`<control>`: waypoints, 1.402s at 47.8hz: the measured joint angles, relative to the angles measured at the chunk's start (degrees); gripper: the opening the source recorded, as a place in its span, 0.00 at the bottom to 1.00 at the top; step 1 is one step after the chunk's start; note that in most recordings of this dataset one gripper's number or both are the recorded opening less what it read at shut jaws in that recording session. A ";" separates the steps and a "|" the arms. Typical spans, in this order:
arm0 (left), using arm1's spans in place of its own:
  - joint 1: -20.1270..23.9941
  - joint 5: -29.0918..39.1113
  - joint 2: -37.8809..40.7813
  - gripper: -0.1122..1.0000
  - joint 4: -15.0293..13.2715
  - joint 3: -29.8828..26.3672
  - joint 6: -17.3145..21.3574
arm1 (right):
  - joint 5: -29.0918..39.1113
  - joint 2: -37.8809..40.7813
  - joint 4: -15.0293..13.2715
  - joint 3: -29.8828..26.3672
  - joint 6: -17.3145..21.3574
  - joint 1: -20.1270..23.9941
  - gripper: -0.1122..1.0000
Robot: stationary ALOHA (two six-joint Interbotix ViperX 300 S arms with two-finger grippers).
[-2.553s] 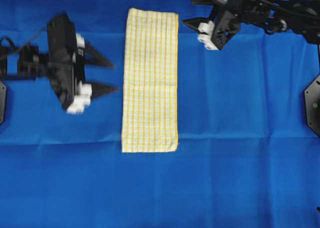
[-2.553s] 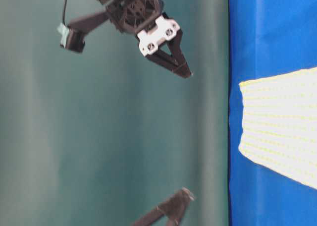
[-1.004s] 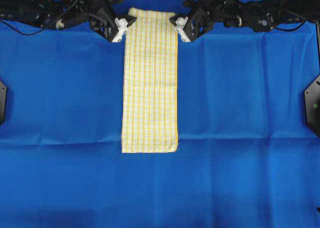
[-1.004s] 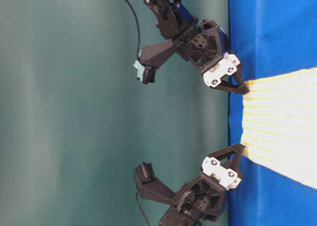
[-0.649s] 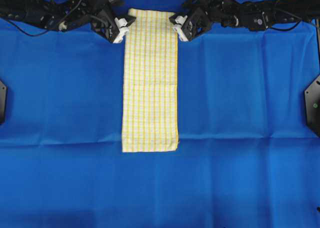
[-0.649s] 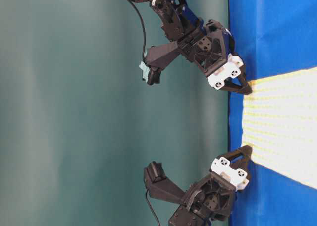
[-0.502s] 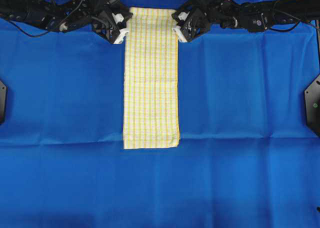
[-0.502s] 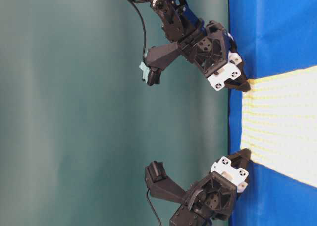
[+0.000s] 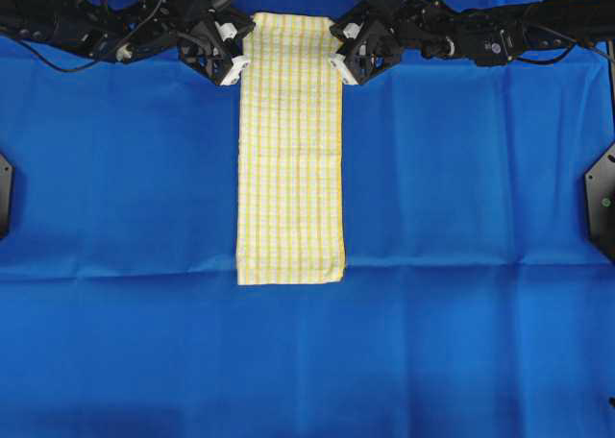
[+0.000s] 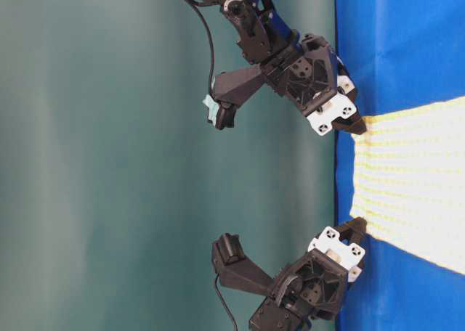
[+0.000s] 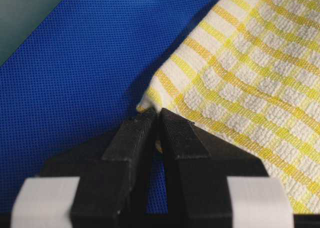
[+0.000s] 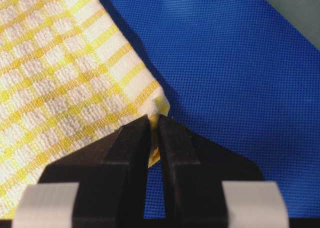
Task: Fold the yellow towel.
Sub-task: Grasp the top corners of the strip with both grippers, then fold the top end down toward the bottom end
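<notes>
Both your grippers have pinched together since a second ago, left gripper and right gripper each clamped on a far corner of the towel. That thin, waffle-textured yellow-and-white check strip lies flat, running from the far edge of the woven blue cloth toward its middle.
</notes>
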 measured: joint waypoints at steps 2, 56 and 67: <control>0.00 0.09 -0.35 0.12 0.00 0.09 0.00 | -0.09 -0.18 -0.09 0.00 0.00 0.09 0.14; -16.00 2.46 -15.47 0.12 0.00 10.20 -5.01 | -0.18 -12.66 0.97 7.82 1.23 12.39 0.14; -24.96 2.11 -18.81 0.12 -0.97 13.62 -10.20 | -0.35 -16.00 3.52 11.60 1.23 19.86 0.14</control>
